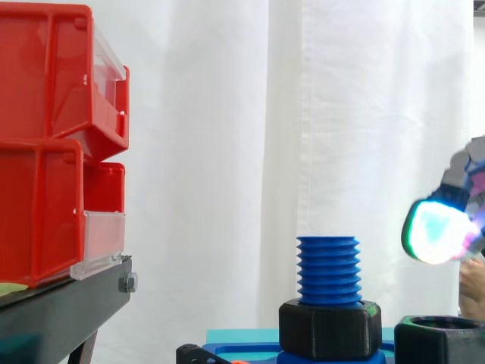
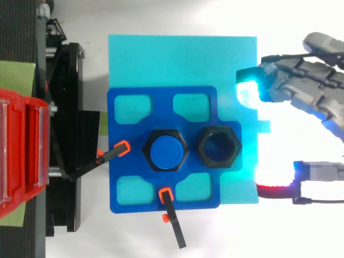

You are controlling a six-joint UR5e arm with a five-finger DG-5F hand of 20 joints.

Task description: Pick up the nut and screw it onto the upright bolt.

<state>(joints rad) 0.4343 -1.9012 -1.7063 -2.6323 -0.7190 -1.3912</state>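
A blue threaded bolt (image 1: 327, 269) stands upright in the middle of a blue fixture plate (image 2: 126, 183), with a black hex collar (image 1: 330, 327) around its base. From above, the bolt top (image 2: 164, 151) is a blue disc inside that collar. Just right of the bolt, a loose black nut (image 2: 217, 148) lies flat on the plate, its hole facing up; its top also appears low down (image 1: 439, 334). My hand (image 2: 303, 80) hovers to the right of the nut, off the plate's edge, with glowing fingertips (image 1: 436, 231) above nut height. It is open and holds nothing.
Red bins (image 1: 53, 144) are stacked on a black stand (image 2: 64, 140) at the left. The plate rests on a cyan sheet (image 2: 183, 59). Two black clamps with orange tips (image 2: 119, 149) (image 2: 166, 196) hold the plate at its left and front edges.
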